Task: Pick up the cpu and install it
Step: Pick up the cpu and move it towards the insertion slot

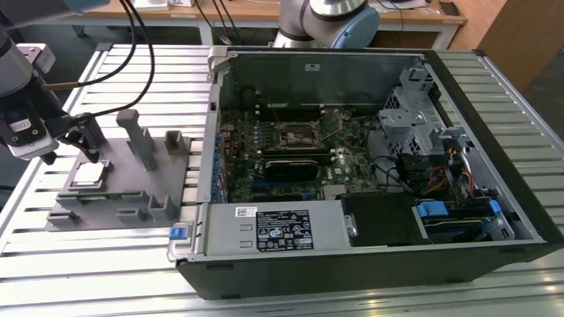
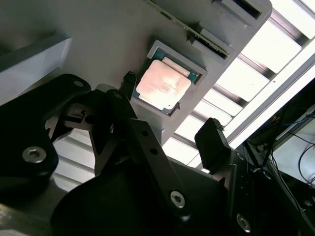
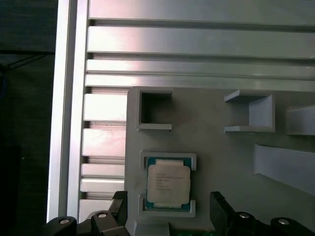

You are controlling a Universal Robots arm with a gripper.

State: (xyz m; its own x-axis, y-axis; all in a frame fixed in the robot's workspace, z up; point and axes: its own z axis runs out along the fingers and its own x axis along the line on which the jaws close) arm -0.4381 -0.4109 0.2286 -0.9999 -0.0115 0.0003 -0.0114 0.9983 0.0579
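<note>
Your claw hangs open and empty over the grey holder block on the slatted metal counter, well apart from the open computer case on the exterior view's right. The cpu lies flat in its shallow square pocket on that block, shiny lid up, and nothing touches it. In the first wrist view the cpu sits between the two black fingers, which stand off its opposite edges with a clear gap on each side; the opening is plainly wider than the chip. So the chip lies straight ahead of the claw along its own approach line, roughly centred between the tips. The second wrist view shows the same straddle, with the cpu framed by the fingertips and the tips apparently short of its rim; how much height is left you cannot read from these views. The chip is close to square, so no long axis matters much; its edges look parallel to the fingers' faces. The motherboard socket waits inside the case, far from the claw.
</note>
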